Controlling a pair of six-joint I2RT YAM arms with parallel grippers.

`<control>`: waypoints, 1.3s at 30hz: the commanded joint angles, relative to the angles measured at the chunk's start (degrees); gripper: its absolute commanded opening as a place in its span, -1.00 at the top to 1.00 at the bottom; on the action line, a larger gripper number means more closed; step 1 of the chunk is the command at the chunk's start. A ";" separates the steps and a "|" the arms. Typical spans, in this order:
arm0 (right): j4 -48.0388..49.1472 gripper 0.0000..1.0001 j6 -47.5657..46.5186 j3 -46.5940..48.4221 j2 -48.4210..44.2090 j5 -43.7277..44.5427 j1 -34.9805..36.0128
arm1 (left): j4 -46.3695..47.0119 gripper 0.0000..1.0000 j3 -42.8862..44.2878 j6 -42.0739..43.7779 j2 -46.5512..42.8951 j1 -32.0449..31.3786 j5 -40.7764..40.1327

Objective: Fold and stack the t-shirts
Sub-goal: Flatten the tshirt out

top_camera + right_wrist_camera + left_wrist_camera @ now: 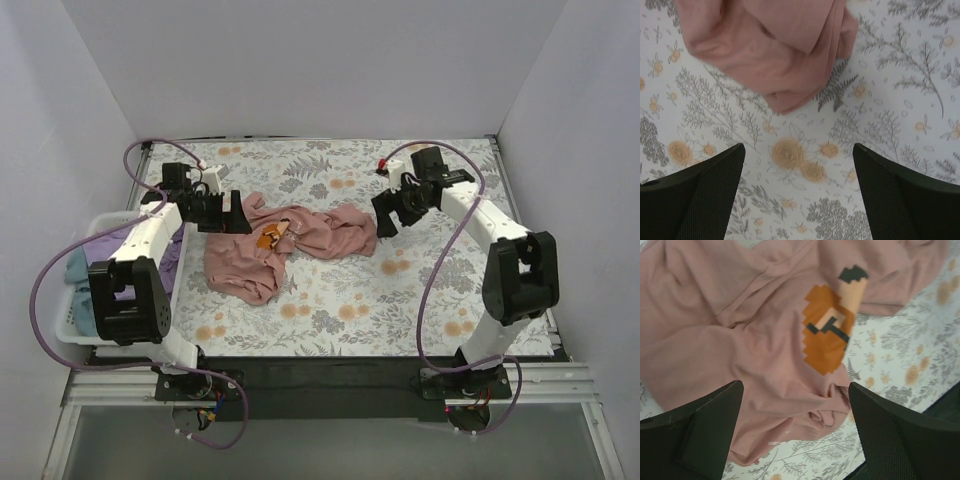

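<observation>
A salmon-pink t-shirt (pixel 290 245) with an orange print lies crumpled in the middle of the table. The left wrist view shows it (pixel 740 335) close below, print side up. My left gripper (pixel 232 213) hovers over its left end, open and empty. My right gripper (pixel 385 215) hovers just right of its right end, open and empty. In the right wrist view the shirt's edge (pixel 785 45) lies ahead of the fingers, over bare cloth. A lavender t-shirt (pixel 168 255) and a teal t-shirt (pixel 78 268) lie in the basket.
A white plastic basket (pixel 75 335) stands at the table's left edge beside the left arm. The table has a floral cloth (pixel 400 290). White walls close in the back and both sides.
</observation>
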 commanded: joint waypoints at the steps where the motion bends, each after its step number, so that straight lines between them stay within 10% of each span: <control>1: 1.55 -0.85 1.71 9.76 8.20 1.63 1.43 | -0.94 -0.67 1.42 1.74 2.56 -0.39 -10.35; 15: 1.46 -0.56 1.89 18.65 23.17 3.65 7.06 | -2.52 -0.54 4.15 0.69 11.28 -6.19 -19.86; 19: 1.29 0.06 1.28 15.76 22.48 6.38 6.89 | -2.61 -0.54 4.15 -0.02 11.72 -6.72 -20.30; 22: 1.20 0.97 -0.65 9.44 17.67 8.04 6.01 | -2.70 -0.54 3.80 -0.11 11.37 -6.72 -20.30; 29: -2.22 0.97 -14.26 -13.93 -2.82 11.47 0.12 | -4.19 -0.54 0.11 2.09 8.38 -6.63 -19.33; 32: -8.54 0.41 -20.95 -19.85 -12.22 9.46 -0.41 | -5.86 -0.54 -0.95 5.34 7.94 -6.63 -15.75; 35: -11.19 -0.71 -21.49 -14.87 -15.05 5.68 -3.21 | -6.30 -0.56 1.94 6.40 5.92 -6.72 -11.26; 39: -11.72 -0.68 -22.18 -10.09 -14.36 4.45 -5.24 | -8.15 -0.57 8.09 5.79 7.76 -6.72 -8.61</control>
